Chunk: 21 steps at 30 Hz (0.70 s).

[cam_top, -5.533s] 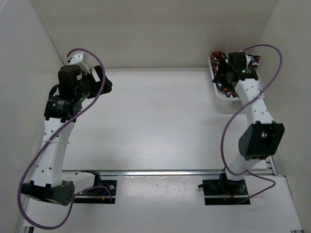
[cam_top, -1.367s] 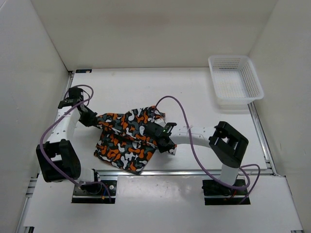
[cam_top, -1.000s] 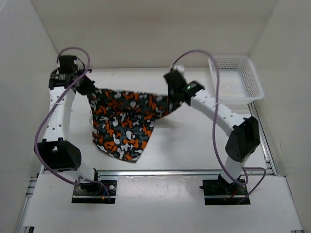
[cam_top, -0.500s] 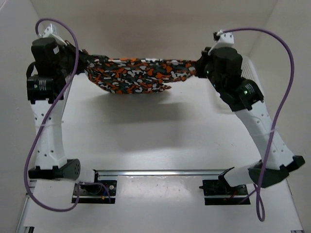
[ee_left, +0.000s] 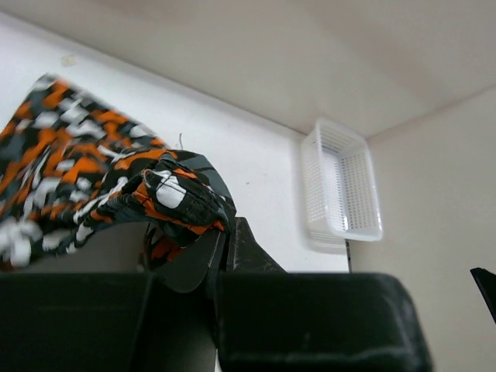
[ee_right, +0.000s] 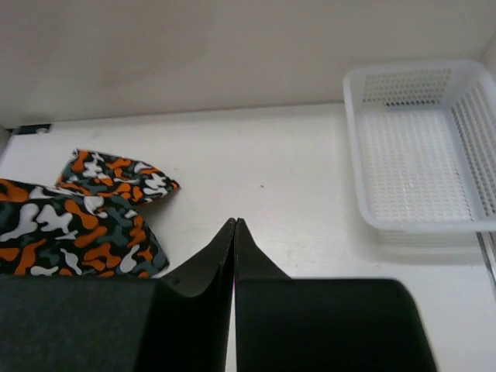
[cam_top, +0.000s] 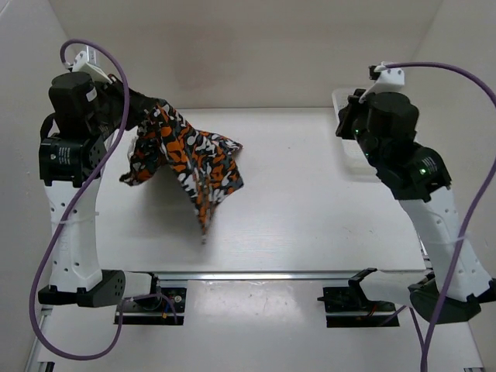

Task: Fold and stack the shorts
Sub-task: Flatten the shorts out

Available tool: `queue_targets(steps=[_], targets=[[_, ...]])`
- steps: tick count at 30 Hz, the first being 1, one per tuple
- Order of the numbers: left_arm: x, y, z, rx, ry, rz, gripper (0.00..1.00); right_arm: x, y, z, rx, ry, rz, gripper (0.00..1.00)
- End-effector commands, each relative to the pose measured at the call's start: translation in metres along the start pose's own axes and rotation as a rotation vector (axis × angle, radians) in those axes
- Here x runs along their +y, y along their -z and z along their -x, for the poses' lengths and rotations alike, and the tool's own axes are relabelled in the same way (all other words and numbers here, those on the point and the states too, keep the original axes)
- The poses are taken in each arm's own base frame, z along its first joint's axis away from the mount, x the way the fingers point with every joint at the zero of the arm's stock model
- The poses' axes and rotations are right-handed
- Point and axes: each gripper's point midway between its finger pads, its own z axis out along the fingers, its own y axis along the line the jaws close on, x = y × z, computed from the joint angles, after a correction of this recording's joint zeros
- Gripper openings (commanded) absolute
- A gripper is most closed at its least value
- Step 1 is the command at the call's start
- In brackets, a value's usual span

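Top external view: the left arm [cam_top: 74, 178] stands raised at the left side of the white table [cam_top: 310, 209], and its left gripper [cam_top: 142, 105] pinches one edge of the orange, grey and white camouflage shorts [cam_top: 190, 159]. The garment hangs from that single hold in an uneven drape over the left half of the table, narrowing to a blurred lower tip; whether the tip touches the surface cannot be told. The left wrist camera shows the dark fingers [ee_left: 198, 256] clamped on a bunched fold of the fabric, with the rest of the cloth spreading away to the left. On the opposite side the right arm [cam_top: 418, 186] is also lifted high, well apart from the shorts. In the right wrist view the right gripper [ee_right: 234, 232] has its two fingertips pressed together on nothing. A white perforated basket [ee_right: 411, 70] sits at the far right corner of the table, partly hidden behind the right arm from above, with nothing visible inside it in the wrist views.
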Motion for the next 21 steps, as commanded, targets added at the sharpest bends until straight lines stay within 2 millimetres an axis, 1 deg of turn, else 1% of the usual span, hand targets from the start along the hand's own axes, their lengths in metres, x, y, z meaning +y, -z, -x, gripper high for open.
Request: queue_targets(steps=[1,2,3,4,5,6,7,8,9,10,11,12,13,14,15,17,18,19,20,21], targets=[[-0.022,0.027,0.011,-0.055,-0.032,-0.063,0.11,0.021,0.023,0.011,-0.015,0.025,0.168,0.00],[-0.020,0.027,0.009,-0.050,-0.031,-0.060,0.11,0.032,0.021,-0.002,0.024,0.037,0.228,0.00],[-0.018,0.029,0.006,-0.046,-0.030,-0.057,0.11,0.043,0.015,-0.033,0.106,0.049,0.277,0.04],[-0.009,0.021,-0.004,-0.014,-0.025,-0.035,0.11,0.054,0.011,-0.055,0.168,0.052,0.314,0.13],[-0.010,0.023,-0.009,-0.006,-0.027,-0.040,0.11,0.073,0.015,-0.075,0.219,0.038,0.380,0.23],[-0.007,0.025,-0.011,-0.010,-0.026,-0.029,0.11,0.079,0.010,-0.112,0.302,0.050,0.383,0.30],[0.001,0.020,-0.016,0.003,-0.022,-0.001,0.11,0.099,0.015,-0.133,0.342,0.054,0.433,0.41],[0.001,0.023,-0.017,0.001,-0.023,-0.003,0.11,0.111,0.017,-0.153,0.383,0.053,0.455,0.46],[0.003,0.022,-0.016,-0.005,-0.023,0.006,0.11,0.117,0.020,-0.182,0.442,0.033,0.443,0.54],[0.007,0.020,-0.018,-0.002,-0.021,0.023,0.11,0.142,0.033,-0.208,0.491,0.058,0.495,0.69],[0.007,0.020,-0.018,-0.002,-0.021,0.023,0.11,0.158,0.038,-0.219,0.496,0.057,0.520,0.75],[0.007,0.020,-0.018,-0.002,-0.021,0.023,0.11,0.170,0.043,-0.234,0.525,0.045,0.513,0.80],[0.009,0.020,-0.017,-0.008,-0.022,0.031,0.11,0.192,0.054,-0.264,0.575,0.104,0.541,0.83],[0.009,0.020,-0.017,-0.008,-0.022,0.031,0.11,0.201,0.054,-0.272,0.569,0.140,0.524,0.83],[0.010,0.015,-0.018,0.001,-0.020,0.037,0.11,0.224,0.062,-0.289,0.585,0.186,0.537,0.85],[0.012,0.012,-0.019,0.008,-0.019,0.042,0.11,0.240,0.061,-0.301,0.591,0.228,0.526,0.85],[0.010,0.012,-0.021,0.014,-0.022,0.035,0.11,0.256,0.064,-0.311,0.604,0.252,0.542,0.86],[0.009,0.010,-0.020,0.014,-0.031,0.035,0.11,0.267,0.067,-0.315,0.609,0.251,0.565,0.88],[0.009,0.010,-0.020,0.014,-0.031,0.035,0.11,0.279,0.064,-0.330,0.621,0.267,0.568,0.89],[0.011,0.006,-0.021,0.021,-0.030,0.040,0.11,0.287,0.066,-0.336,0.632,0.275,0.582,0.89]])
